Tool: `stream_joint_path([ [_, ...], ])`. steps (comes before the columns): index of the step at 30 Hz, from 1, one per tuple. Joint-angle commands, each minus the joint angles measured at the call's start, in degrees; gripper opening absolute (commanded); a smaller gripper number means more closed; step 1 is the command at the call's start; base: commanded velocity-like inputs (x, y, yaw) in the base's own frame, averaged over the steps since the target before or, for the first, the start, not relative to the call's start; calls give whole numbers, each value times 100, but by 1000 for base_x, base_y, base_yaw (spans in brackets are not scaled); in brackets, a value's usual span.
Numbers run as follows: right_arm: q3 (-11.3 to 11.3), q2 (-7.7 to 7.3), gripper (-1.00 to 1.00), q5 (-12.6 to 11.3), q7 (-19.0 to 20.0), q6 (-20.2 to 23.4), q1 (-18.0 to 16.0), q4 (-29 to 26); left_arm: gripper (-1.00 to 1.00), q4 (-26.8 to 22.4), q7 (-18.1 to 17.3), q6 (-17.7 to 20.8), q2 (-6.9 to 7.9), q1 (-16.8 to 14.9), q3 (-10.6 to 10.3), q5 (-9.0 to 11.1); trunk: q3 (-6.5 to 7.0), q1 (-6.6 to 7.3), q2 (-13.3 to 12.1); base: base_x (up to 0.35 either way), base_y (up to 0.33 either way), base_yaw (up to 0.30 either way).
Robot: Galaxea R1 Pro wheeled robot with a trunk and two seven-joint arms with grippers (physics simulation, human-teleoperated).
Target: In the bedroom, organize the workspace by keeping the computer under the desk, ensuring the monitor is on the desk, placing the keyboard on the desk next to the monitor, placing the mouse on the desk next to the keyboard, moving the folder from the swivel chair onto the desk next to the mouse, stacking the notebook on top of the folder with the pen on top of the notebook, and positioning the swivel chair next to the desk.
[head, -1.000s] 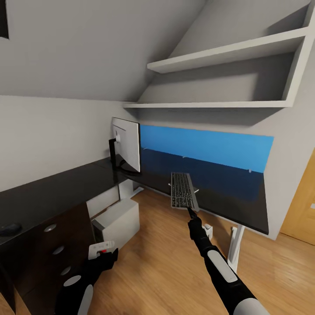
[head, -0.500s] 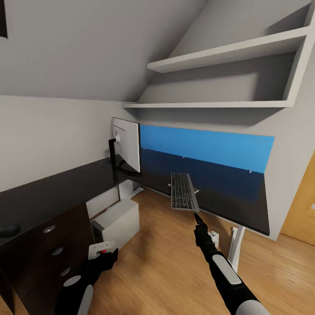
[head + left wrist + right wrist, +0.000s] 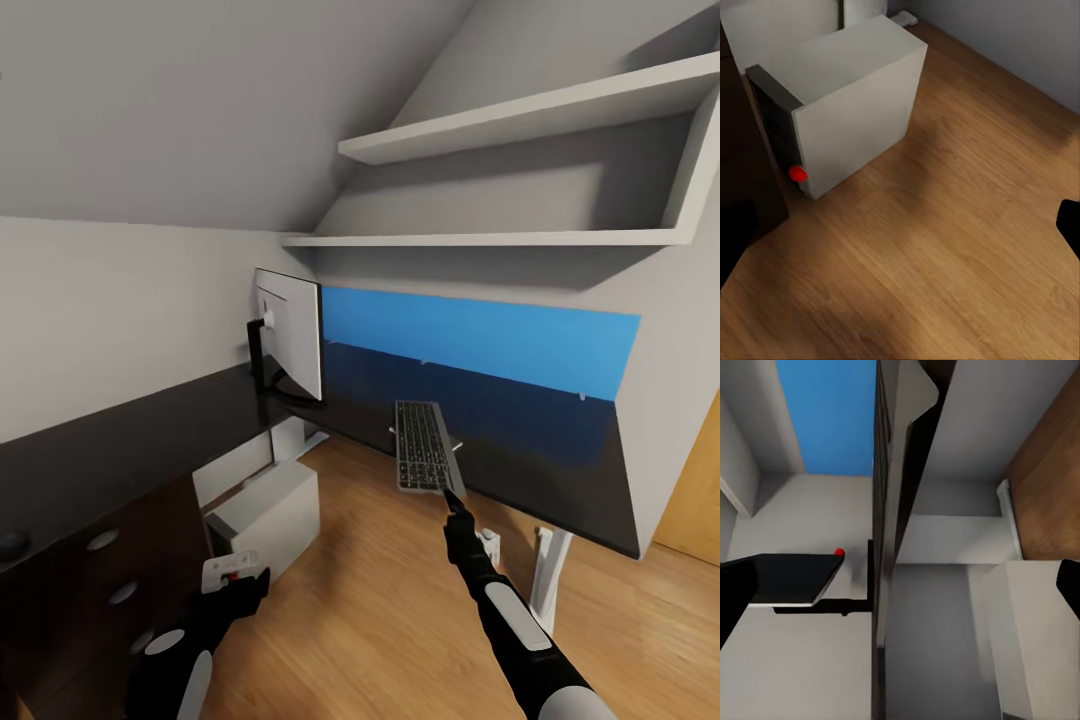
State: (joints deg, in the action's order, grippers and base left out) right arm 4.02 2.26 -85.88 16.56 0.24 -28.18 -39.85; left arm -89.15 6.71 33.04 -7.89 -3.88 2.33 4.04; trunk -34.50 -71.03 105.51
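Hanging low above the wood floor [image 3: 380, 600], the left gripper [image 3: 238, 592] holds nothing; how far its fingers are parted cannot be told. Beside it the computer [image 3: 268, 512] stands on the floor under the desk [image 3: 150, 440]. Rightward, the monitor [image 3: 293, 345] stands upright at the desk's corner. The keyboard [image 3: 426, 459] lies flat at the desk's front edge, long axis running toward the blue back panel [image 3: 480, 335]. The right gripper [image 3: 454, 497] sits just at its near end, fingers wide apart; contact unclear.
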Motion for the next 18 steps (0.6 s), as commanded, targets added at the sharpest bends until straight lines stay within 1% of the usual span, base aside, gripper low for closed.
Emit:
stream_joint_path([
  [1, 11, -2, 100, -60, 23, 3, -4, 3, 100, -6, 32, 27, -3, -5, 2, 44, -6, 0, 3, 76, 17, 0],
  [6, 12, 2, 100, -60, 23, 3, -4, 3, 100, -6, 32, 27, -2, -1, 4, 49, -6, 0, 3, 161, 7, 0],
  [10, 12, 3, 100, -60, 23, 3, -4, 3, 100, -6, 28, 25, -2, 1, 4, 52, -6, 0, 3, 60, 1, 0],
  [14, 13, -1, 100, -58, 21, -3, -4, 3, 100, -6, 25, 23, -2, 1, 4, 52, -6, 0, 3, 136, 0, 0],
  [18, 12, -5, 100, -48, 20, -6, -4, 3, 100, -6, 24, 26, -2, 1, 1, 53, -6, 0, 3, 40, 0, 0],
])
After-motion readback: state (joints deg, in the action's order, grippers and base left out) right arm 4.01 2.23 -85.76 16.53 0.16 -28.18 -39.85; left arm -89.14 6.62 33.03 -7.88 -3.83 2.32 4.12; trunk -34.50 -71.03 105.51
